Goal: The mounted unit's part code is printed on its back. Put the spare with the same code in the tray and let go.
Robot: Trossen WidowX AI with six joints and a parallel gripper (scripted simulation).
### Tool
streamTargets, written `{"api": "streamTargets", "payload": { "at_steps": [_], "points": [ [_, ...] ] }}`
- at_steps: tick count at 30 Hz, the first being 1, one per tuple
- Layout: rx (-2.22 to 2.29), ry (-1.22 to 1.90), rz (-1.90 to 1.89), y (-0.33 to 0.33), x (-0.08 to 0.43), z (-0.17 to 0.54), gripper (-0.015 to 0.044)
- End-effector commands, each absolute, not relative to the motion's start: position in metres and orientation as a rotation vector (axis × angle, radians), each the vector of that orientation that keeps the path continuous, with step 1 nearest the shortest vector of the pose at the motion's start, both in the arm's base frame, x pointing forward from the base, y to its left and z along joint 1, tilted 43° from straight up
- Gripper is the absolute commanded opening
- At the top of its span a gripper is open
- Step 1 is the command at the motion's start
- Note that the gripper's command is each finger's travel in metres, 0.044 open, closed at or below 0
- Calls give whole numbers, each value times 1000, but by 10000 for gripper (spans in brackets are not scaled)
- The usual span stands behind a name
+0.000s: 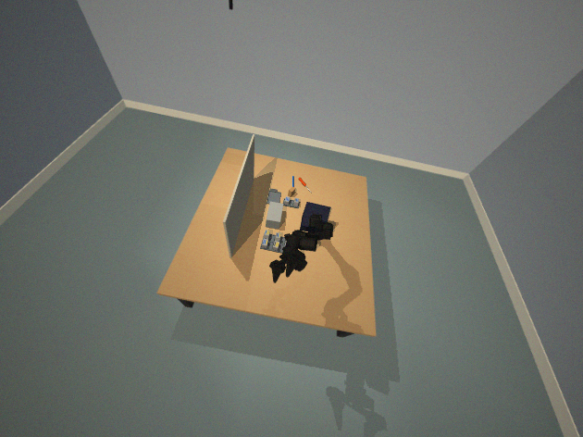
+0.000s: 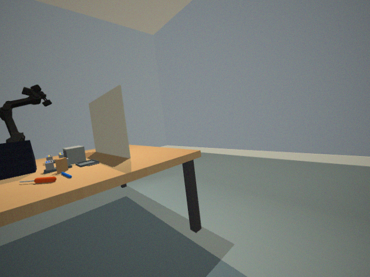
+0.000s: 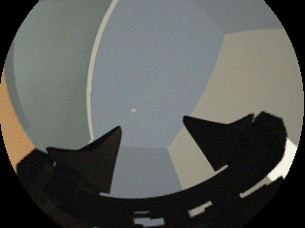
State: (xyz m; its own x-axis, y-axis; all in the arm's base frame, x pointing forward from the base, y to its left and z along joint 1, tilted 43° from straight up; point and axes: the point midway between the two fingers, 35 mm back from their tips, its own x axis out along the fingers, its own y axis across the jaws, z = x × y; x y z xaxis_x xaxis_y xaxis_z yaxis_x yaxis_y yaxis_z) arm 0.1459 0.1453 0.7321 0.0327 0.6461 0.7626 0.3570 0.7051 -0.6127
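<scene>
Hanging high above the table (image 2: 148,159), the pincer (image 2: 46,101) is spread wide and holds nothing. Small grey spares with blue and white tops sit on the table in two groups. One group (image 1: 272,241) is at the near end of the big grey box (image 1: 275,212), close to the tall board (image 1: 241,199). The other group (image 1: 291,202) is at the far end of the box, beside a little brown block (image 1: 291,192). A dark flat tray (image 2: 87,162) lies just past the far end of the box.
</scene>
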Motion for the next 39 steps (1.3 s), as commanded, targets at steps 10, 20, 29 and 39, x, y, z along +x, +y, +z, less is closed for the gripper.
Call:
{"api": "streamTargets", "payload": {
  "at_steps": [10,20,29,39],
  "points": [
    [-778,-903,385,110,329,645,440],
    [-600,-386,336,26,429,540,440],
    [-326,41,217,-67,462,433,440],
    [-82,462,225,-96,472,317,440]
  ]
}}
